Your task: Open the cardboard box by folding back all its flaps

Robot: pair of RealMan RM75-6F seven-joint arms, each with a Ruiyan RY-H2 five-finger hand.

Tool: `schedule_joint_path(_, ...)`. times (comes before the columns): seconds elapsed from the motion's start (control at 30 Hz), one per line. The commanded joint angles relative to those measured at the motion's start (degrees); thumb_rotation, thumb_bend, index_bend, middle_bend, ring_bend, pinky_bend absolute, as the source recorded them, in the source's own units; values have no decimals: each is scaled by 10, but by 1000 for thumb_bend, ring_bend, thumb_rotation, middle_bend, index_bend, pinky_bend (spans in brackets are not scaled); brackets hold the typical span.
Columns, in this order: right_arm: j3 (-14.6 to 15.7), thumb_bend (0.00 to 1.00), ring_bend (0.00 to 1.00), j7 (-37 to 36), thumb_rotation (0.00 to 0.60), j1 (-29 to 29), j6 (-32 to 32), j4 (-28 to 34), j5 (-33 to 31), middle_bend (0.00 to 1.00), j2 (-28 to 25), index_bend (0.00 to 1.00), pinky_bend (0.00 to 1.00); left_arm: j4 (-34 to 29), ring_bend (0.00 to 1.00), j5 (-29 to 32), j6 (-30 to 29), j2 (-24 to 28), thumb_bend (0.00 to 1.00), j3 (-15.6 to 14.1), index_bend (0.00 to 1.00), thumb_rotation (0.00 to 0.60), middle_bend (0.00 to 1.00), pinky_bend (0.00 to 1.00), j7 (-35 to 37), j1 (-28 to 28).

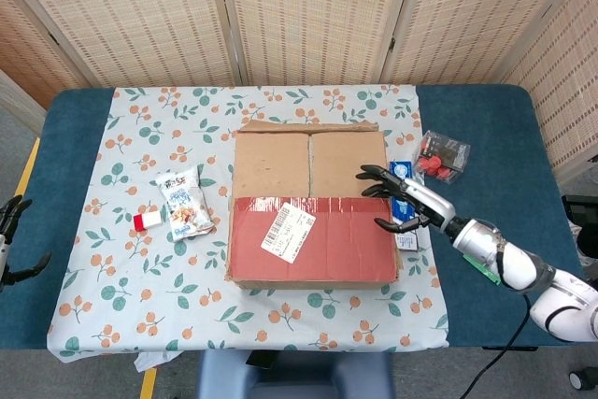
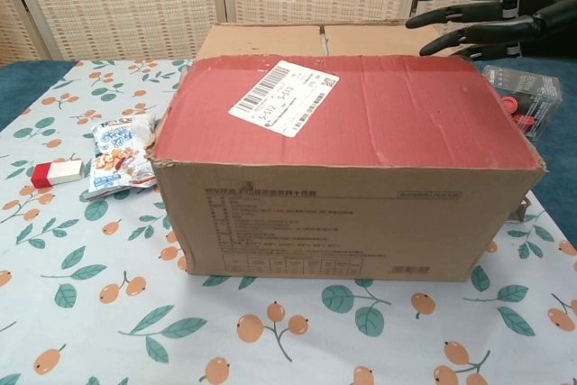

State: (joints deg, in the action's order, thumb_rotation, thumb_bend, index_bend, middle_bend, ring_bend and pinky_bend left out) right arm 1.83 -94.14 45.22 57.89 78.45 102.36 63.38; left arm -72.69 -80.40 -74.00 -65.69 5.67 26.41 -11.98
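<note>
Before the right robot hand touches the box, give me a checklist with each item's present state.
1. Flaps still to fold: the cardboard box has all flaps down. Not ok.
2. Right robot hand free: fingers spread, holding nothing. Ok.
3. Right robot hand at the box: over the right edge of the top. Ok.
4. Contact with a flap: cannot tell.
5. Red flap on the near side: still down.
6. Left robot hand ready: far off at the table's left edge. Not ok.
</note>
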Motion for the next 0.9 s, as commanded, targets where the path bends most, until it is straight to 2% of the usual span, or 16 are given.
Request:
schedule_joint_path(0.03,13,425,202,-5,600,-2,14,13,9,120,-11,2,227,-2,2,0,-1,0,367,0,0,600,0,0,-5,0)
schedule_joint_path(0.2,29,426,182,2,600,-10,55,44,22,99,-44,0,228,-9,2,-4,-8,0,367,-1,0,600,0,0,-19,1)
schedule_joint_path(0.3,27,426,181,32,600,-28,93,72,18,103,-61,0,228,-15,2,-6,-12,2,367,-2,0,600,0,0,-25,3)
schedule_joint_path(0.43,34,425,181,84,600,-50,139,142,30,106,-109,0,229,-21,1,-9,-20,2,366,-2,0,600,0,0,-35,5)
schedule_joint_path(0.57,35,426,192,169,600,-83,183,223,32,117,-149,0,245,-23,2,-3,-19,2,367,1,0,600,0,0,-40,5)
schedule_joint_path(0.73,65,426,192,232,600,-117,209,329,75,116,-215,0,251,-25,2,-4,-21,4,367,1,0,600,0,0,-39,6)
schedule_joint_path(0.9,105,426,192,281,600,-158,227,370,132,111,-243,0,252,-33,2,-3,-27,5,367,1,0,600,0,0,-55,9)
